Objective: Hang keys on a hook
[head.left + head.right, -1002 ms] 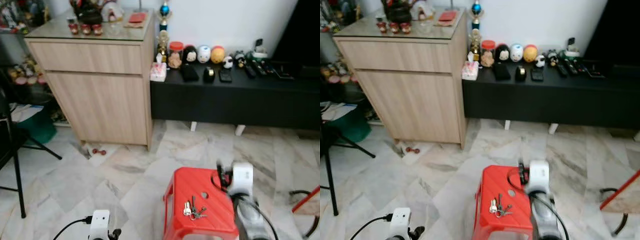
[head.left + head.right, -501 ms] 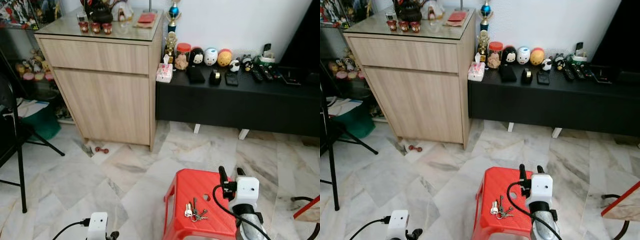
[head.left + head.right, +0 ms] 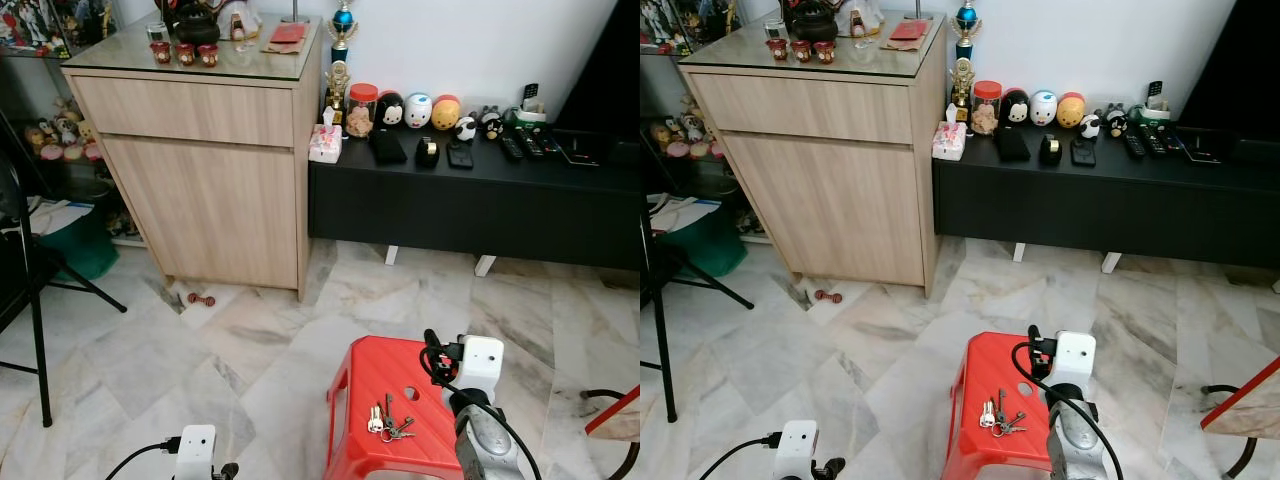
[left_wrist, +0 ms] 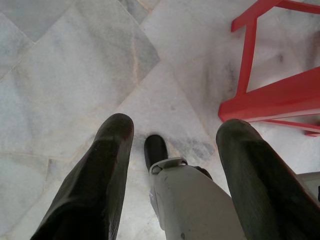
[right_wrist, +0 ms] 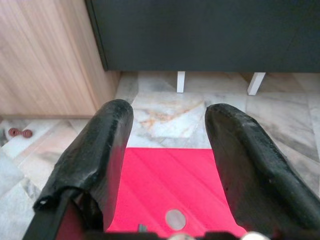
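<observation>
Keys (image 3: 388,421) lie loose in a bunch on top of red stool (image 3: 365,372), near its front edge, nothing gripping them. Right gripper (image 5: 167,150) hovers over stool w/ fingers spread wide, prob lining up for pickup. Left gripper (image 4: 170,150) hangs idle over marble floor (image 3: 250,350), fingers also apart.

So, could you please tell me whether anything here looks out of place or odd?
A small red dumbbell-shaped item lies loose on the marble floor at the foot of the wooden cabinet. The keys lie on a red stool, beside the right tool, not on any hook.
</observation>
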`<state>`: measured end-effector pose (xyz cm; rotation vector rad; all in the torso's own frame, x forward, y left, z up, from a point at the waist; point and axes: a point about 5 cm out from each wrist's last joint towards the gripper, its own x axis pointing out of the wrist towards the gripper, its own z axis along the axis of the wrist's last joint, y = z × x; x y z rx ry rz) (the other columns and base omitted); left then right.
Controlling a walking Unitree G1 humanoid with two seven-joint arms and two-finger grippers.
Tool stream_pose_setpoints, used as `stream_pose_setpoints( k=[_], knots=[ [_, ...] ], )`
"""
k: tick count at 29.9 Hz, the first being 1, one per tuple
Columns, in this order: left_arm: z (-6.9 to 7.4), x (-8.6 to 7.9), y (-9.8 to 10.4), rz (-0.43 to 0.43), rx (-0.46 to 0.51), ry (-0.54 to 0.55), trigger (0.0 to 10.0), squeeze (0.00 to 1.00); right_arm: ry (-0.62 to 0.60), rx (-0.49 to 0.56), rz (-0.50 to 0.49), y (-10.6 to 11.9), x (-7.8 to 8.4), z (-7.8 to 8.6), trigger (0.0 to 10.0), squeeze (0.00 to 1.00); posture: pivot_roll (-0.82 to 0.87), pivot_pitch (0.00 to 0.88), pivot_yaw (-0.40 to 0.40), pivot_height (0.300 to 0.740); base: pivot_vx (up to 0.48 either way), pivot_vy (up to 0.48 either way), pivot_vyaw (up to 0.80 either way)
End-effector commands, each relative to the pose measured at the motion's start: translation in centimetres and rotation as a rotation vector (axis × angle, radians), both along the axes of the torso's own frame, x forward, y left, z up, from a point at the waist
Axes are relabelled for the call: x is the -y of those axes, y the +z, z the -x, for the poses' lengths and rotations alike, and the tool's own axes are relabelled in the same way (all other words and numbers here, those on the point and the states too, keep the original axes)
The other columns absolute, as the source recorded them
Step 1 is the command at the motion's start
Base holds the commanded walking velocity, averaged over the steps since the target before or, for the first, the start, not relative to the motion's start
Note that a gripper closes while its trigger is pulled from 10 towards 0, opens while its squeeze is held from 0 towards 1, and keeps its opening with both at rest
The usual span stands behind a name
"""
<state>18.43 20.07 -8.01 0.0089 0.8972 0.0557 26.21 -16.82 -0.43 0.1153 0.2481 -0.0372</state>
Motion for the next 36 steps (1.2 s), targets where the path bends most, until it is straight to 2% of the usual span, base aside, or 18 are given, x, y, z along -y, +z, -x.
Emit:
stream_pose_setpoints(
  k=[1,13,30,36],
  knots=[
    [0.4,0.1,-0.2,0.005,-0.011,0.006,10.0,0.0,-0.001,-0.004,0.009,-0.2,0.1,0.2,10.0,0.0,-0.01,0.0,-0.055,0.74,0.0,0.0,0.0],
    [0.1,0.3,-0.1,0.005,-0.003,0.006,10.0,0.0,0.049,-0.055,0.026,-0.5,-0.4,-0.1,10.0,0.0,-0.01,0.0,-0.062,0.74,0.0,0.0,0.0],
    [0.0,0.0,0.0,0.006,-0.001,0.011,10.0,0.0,0.049,-0.059,0.003,-0.5,-0.7,-0.5,10.0,0.0,0.0,0.0,-0.055,0.652,0.0,0.0,0.0],
    [0.2,0.0,-0.1,0.008,-0.009,0.008,10.0,0.0,0.019,-0.047,-0.02,-0.3,0.0,-0.6,10.0,0.0,-0.01,0.0,-0.053,0.652,0.0,0.0,0.0]
  ],
)
